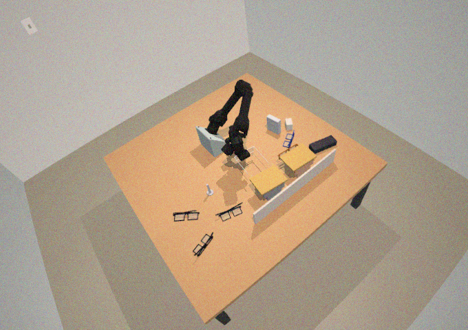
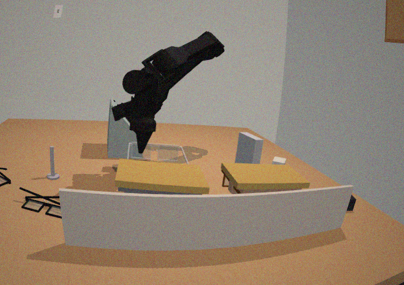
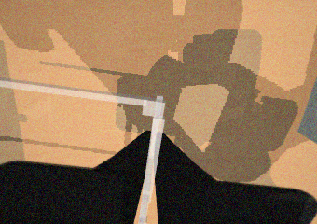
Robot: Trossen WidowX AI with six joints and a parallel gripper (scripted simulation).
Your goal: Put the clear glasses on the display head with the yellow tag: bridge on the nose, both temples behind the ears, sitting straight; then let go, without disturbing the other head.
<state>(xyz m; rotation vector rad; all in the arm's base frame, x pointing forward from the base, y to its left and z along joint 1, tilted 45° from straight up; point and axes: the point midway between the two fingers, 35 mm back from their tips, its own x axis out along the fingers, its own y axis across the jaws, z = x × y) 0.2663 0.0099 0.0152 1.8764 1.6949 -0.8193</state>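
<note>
Nearest the exterior camera stands a long pale curved screen panel (image 2: pixel 202 218), and just behind it two box-shaped display heads with flat yellow tops: the nearer-left head (image 2: pixel 162 176) and the right-hand head (image 2: pixel 264 177). Which one bears the yellow tag cannot be told from these views; the wrist view shows only a small yellow patch on a grey block at its left edge. Beyond the left head, the black parallel-jaw gripper (image 2: pixel 141 148) is clamped on the clear, pale-framed glasses (image 2: pixel 162 151), pinching the front frame close to one hinge corner, as the wrist view confirms (image 3: pixel 153 140). The glasses hang low over the orange wooden table (image 1: pixel 156 183), near that head but apart from it and not yet over it. Judged status: pickup complete, transport under way; seating the bridge, hooking both temples, levelling and release remain. Three black-framed spare glasses (image 1: pixel 186 215) lie well apart, and neither head appears disturbed.
</note>
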